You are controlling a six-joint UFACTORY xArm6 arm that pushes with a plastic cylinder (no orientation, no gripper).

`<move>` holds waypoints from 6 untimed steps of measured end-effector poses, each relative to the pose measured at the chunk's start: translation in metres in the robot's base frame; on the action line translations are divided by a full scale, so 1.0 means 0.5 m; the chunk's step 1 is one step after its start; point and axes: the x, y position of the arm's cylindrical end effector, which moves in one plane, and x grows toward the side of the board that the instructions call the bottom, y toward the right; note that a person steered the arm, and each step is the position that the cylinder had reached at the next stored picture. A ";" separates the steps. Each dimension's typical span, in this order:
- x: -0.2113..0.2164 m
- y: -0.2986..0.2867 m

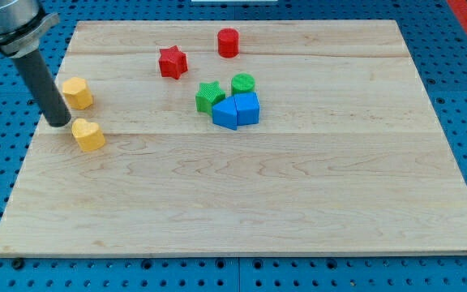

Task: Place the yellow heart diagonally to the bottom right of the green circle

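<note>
Now, tip (60, 123): sat just upper left of the yellow heart (89, 135); no claw existed.
Risk: heart could slip sideways, missing the green circle (243, 83).

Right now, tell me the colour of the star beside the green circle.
Green: the green star, in the camera view.

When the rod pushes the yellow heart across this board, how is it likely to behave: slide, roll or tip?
The yellow heart looks low and flat-based, so it will probably slide, not roll or tip. It seems a small rigid block, likely light. My tip sits just to its upper left, off-centre against a lobed outline, so the yellow heart may rotate while sliding over the smooth wooden board.
</note>
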 end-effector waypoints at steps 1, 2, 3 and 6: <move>0.044 0.042; 0.045 0.202; 0.045 0.369; 0.045 0.660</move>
